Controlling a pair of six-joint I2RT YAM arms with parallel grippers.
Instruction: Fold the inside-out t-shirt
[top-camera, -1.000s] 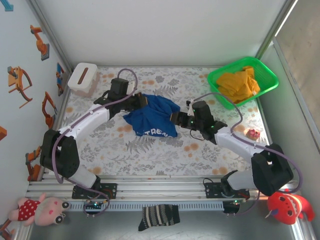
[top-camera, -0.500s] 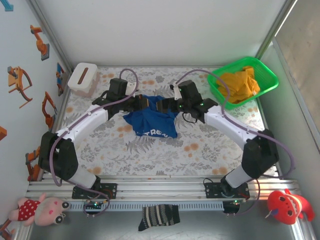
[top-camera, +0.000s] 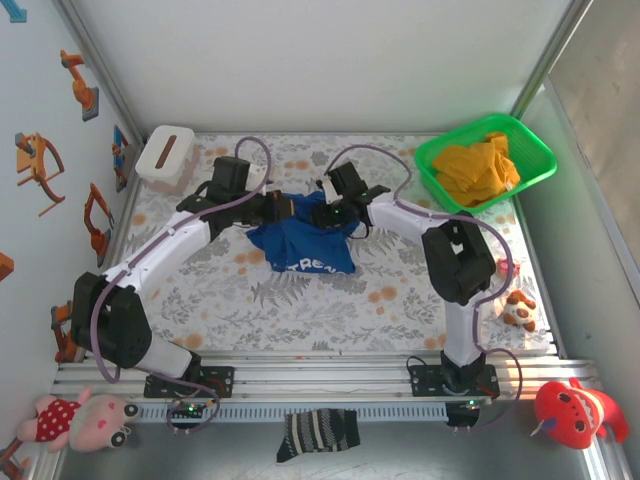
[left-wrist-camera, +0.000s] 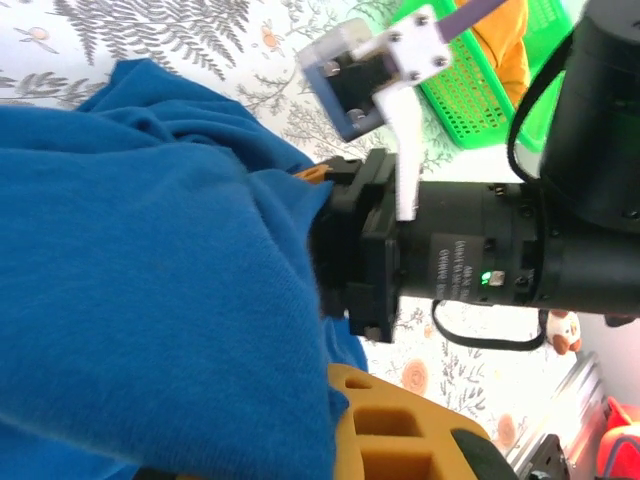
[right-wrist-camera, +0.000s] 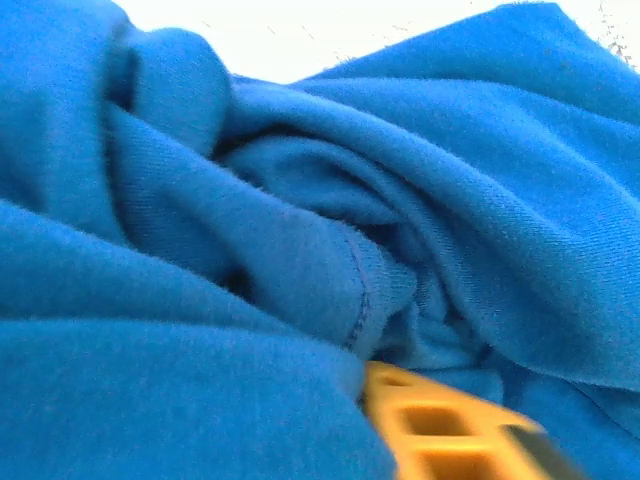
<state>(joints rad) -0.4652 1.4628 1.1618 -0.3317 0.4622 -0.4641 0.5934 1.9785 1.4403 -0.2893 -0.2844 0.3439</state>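
**Desk:** What is crowding the table (top-camera: 300, 300)?

**Photographer:** A white box (top-camera: 165, 155) is sitting far-left and a green basket (top-camera: 530, 165) far-right. The left pincer (top-camera: 288, 208) is clamping the inside-out t-shirt (top-camera: 305, 245) at its far edge. The right pincer (top-camera: 320, 213) is lying buried in cloth beside it, grip impossible to tell.

**Desk:** And its lie?

**Photographer:** Bunched at centre, running far-to-near, lettering nearest.

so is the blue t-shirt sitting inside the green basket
No, the blue t-shirt lies bunched on the floral table, while the green basket holds yellow-orange cloth.

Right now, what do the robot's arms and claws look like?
Left arm and right arm: white tubes, chunky black joints, a purple cable along each. Fingers are orange-yellow, grid-patterned; the right claw has a black body with a green light.
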